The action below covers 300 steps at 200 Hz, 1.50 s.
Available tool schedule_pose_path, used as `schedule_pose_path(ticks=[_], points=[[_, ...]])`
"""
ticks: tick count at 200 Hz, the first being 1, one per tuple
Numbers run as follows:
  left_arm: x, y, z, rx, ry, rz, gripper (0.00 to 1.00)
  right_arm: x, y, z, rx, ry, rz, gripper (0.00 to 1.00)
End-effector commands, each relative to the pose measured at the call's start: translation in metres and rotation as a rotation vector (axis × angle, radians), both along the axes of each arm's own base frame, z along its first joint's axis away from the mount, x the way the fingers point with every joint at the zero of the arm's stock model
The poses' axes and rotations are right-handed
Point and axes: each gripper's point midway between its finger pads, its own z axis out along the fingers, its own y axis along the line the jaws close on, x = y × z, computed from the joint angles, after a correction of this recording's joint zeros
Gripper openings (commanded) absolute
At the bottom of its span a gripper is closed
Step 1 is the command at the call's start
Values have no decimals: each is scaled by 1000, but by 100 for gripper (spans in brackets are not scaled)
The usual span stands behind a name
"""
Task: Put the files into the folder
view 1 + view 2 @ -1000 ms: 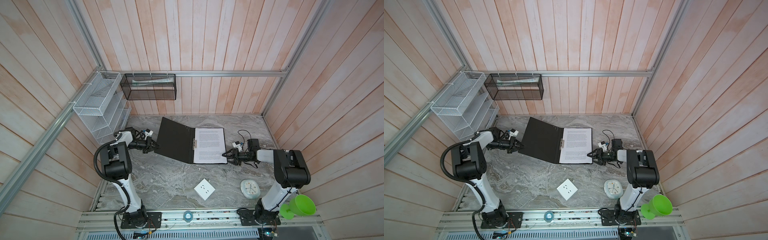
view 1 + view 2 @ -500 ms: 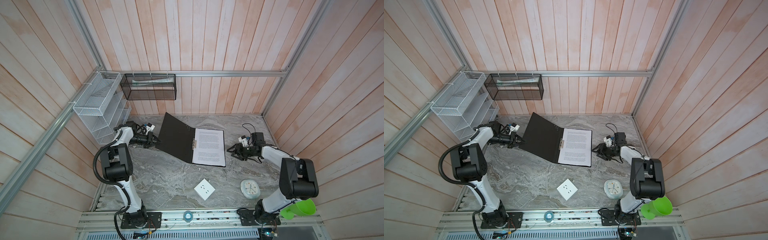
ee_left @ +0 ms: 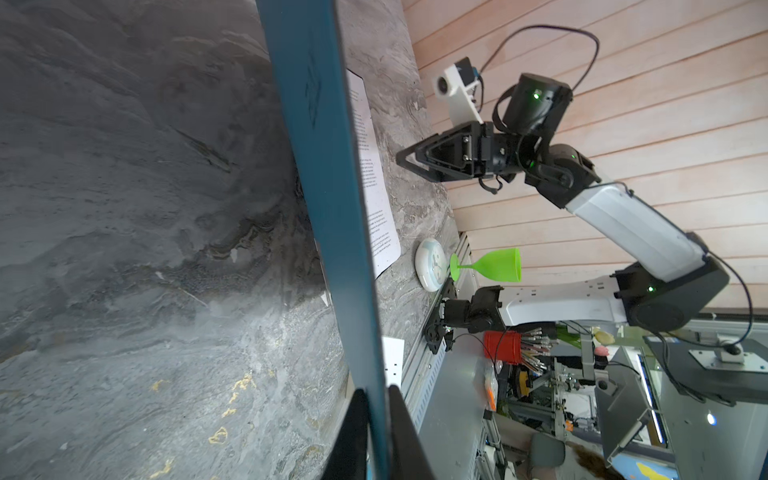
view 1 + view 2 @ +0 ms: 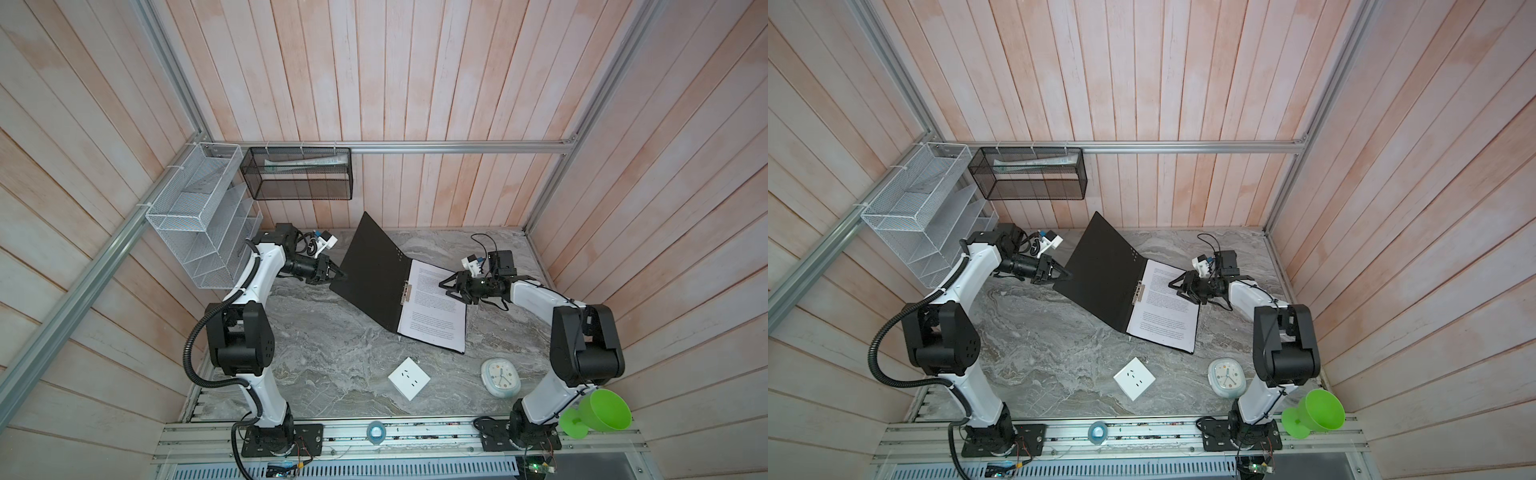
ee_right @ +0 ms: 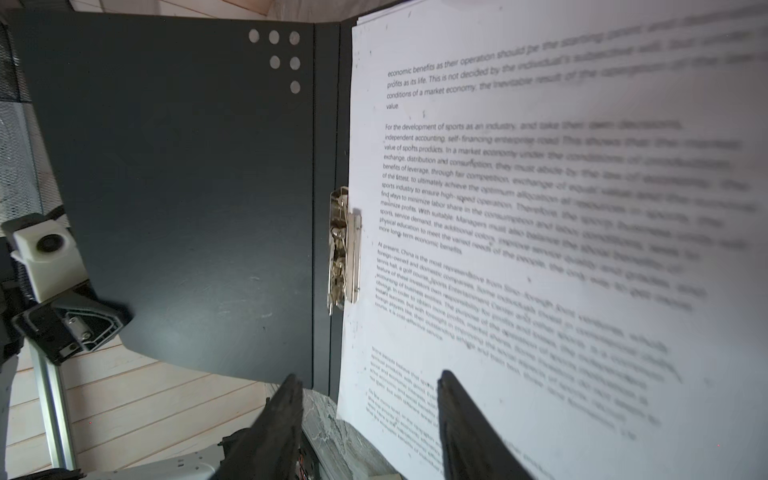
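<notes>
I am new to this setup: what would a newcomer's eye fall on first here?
The open folder in the middle: the left gripper holds its black cover up at a slant, and the white files lie on its flat half. The right gripper hangs open over them; a bright green goblet sits by that arm's base.

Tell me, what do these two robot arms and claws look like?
The left arm and right arm have white tubular links between chunky black joints. A ribbed black hose loops along the left one; thin black cables trail the right. The left gripper and right gripper are black, each with two tapered triangular fingers. A white camera block sits on each wrist.
</notes>
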Motion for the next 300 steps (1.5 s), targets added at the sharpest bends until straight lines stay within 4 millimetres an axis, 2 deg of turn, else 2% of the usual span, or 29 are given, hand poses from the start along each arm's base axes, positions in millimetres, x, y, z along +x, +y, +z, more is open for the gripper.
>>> schedule_pose_path(ticks=[1,19,37,69,92,145,169,196,216,267,285,300], points=[[-8,-9,13,-8,-42,-29,12,14,10,-1,19,-8,10,52],[-1,-5,-2,49,-35,10,7,17,11,-6,-24,-8,5,52],[7,3,-12,103,-44,49,2,17,6,2,-41,-36,-14,52],[20,11,-10,92,-40,81,0,14,1,16,-55,-60,-11,52],[29,20,-10,93,-41,111,0,12,-2,16,-68,-58,-17,51],[40,65,-17,226,-59,262,0,13,-2,10,-49,-56,-40,51],[37,71,-8,261,-88,285,0,18,12,7,-9,-44,0,51],[32,73,-4,282,-84,287,1,25,39,1,4,-44,71,51],[28,72,-3,278,-84,278,12,31,65,3,32,-54,135,51],[22,66,-5,232,-57,258,21,36,132,-6,80,-42,270,51],[21,61,-1,199,-55,244,22,37,146,-13,105,-27,284,51],[19,56,4,162,-54,230,25,41,150,-16,122,-19,277,51]])
